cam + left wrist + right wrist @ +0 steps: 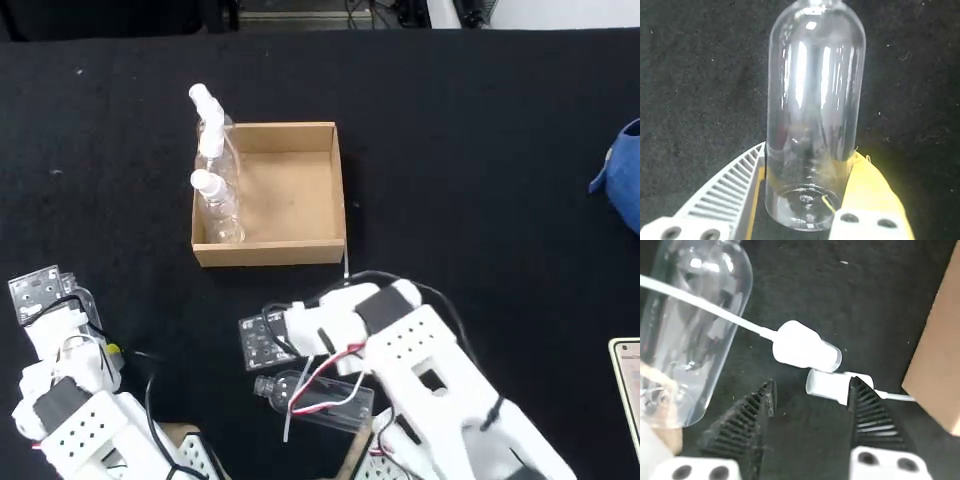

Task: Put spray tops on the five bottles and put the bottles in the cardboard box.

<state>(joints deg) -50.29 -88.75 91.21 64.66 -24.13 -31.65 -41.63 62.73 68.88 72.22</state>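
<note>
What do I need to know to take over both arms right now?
Left gripper: shut on the base of a clear bottle, which looks uncapped in the high view.
Right gripper: open, low over two loose spray tops lying on the table beside another bottle.
Done: three capped bottles stand in the cardboard box, along one side wall.
Left: grab a top, fit it on the held bottle, box it, then do the rest of the five.

Three capped bottles [218, 205] crowd the cardboard box's [270, 255] left wall (its remaining floor lies open).
</note>
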